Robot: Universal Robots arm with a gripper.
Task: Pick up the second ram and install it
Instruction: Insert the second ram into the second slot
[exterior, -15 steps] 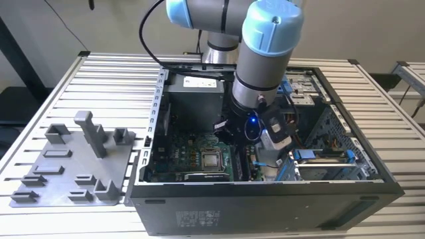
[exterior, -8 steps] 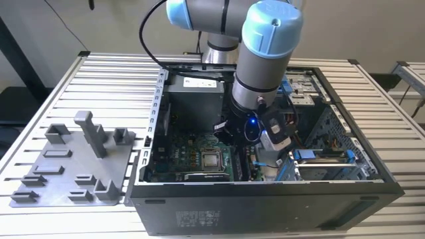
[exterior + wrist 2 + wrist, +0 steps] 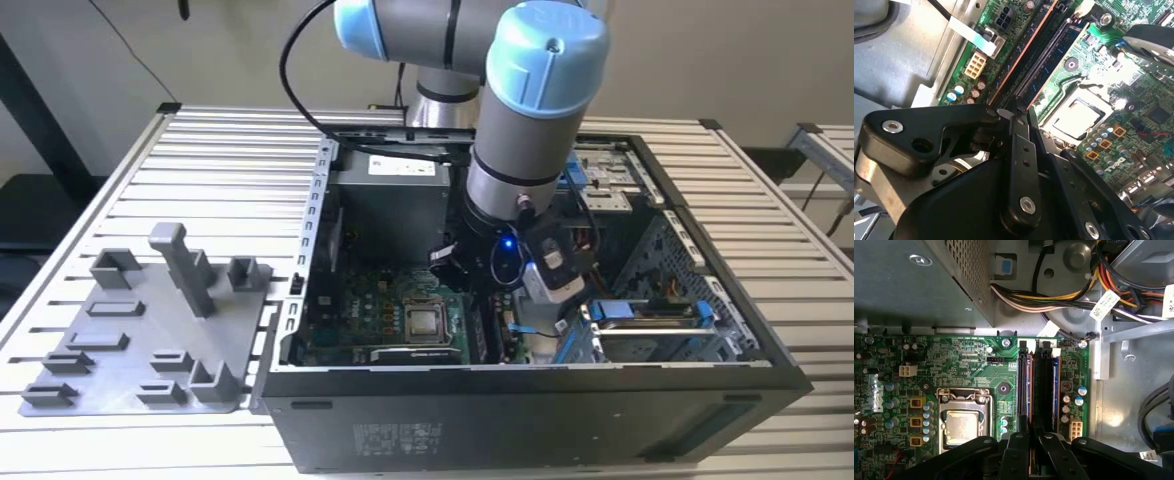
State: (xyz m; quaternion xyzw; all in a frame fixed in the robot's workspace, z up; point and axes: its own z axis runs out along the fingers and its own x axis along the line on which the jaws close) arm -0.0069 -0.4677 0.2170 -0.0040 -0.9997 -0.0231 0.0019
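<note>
Slatted metal tabletop [image 3: 160, 170] fills the scene, and on it sits the open computer case [image 3: 534, 400], with the grey holder tray [image 3: 134, 340] just beside it on the exterior view's left, its slots showing no stick. The arm [image 3: 527, 120] reaches down into the case, wrist deep over the motherboard [image 3: 964, 365].

Down on that board, the filled processor socket [image 3: 961, 420] sits near the memory slots [image 3: 1041, 385], which run in a tight row of dark channels. In both wrist views the claw [image 3: 1030, 440] is right over those slots, its black fingers [image 3: 1019, 150] drawn close together on a thin edge. That edge looks like the second ram [image 3: 1030, 390], standing on its long edge in the slot line, with another dark stick alongside it; I cannot tell for certain how deep it sits.

So my read: pickup is done, and we are in the seating stage. What this calls for is a straight, even press along the slot, no twist, until both end latches catch. Any tilt here and the stick could bind against its neighbour.
</note>
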